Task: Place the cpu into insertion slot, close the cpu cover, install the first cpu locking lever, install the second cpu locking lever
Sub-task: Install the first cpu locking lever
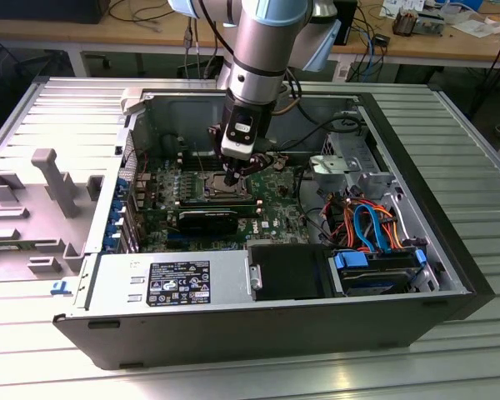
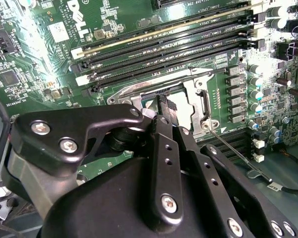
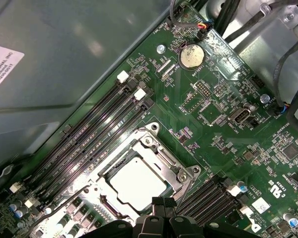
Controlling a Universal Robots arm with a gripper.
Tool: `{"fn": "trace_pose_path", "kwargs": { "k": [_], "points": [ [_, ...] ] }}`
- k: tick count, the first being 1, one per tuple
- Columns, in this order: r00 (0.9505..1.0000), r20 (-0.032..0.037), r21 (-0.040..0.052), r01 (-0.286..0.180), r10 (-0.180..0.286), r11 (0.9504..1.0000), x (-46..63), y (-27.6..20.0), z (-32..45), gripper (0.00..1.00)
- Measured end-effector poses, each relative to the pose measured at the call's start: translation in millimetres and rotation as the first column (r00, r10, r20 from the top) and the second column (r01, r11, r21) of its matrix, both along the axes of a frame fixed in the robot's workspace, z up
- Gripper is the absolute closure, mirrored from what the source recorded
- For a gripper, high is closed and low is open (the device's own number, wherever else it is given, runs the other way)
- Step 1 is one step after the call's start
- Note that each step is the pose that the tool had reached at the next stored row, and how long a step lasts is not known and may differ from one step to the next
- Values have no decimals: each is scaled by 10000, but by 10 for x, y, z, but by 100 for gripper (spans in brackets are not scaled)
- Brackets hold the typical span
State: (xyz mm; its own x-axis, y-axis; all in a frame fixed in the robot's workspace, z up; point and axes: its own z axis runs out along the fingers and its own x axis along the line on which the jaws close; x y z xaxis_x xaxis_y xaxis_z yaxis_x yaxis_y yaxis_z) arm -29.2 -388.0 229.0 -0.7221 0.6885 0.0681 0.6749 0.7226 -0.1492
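Note:
In the first wrist view the cpu (image 3: 136, 183), a square chip with a silvery top, lies flat in the insertion slot on the green board. The cpu cover (image 3: 175, 173), a silvery frame, lies down around it, and the chip shows through its window. My gripper (image 3: 159, 204) hangs at one edge of the socket with its black fingertips pressed together and nothing between them. In the second wrist view the fingertips (image 2: 164, 105) stand over the socket's metal rim (image 2: 196, 99), and a thin wire lever (image 2: 233, 151) sticks out from one corner. In the exterior view the gripper (image 1: 233, 177) is low over the board.
Long black memory slots (image 3: 97, 134) run along both sides of the socket. The open computer case (image 1: 433, 250) walls in the board. A black drive bay (image 1: 287, 271) and orange and blue cables (image 1: 367, 221) lie on the exterior view's right. A grey moulded tray (image 1: 33, 208) sits outside on its left.

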Motion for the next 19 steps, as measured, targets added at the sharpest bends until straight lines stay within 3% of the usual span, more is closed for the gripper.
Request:
{"fn": "trace_pose_path", "kwargs": {
  "k": [19],
  "points": [
    [10000,0,35,-77,77,10000,0,0,9,89]
  ]
}}
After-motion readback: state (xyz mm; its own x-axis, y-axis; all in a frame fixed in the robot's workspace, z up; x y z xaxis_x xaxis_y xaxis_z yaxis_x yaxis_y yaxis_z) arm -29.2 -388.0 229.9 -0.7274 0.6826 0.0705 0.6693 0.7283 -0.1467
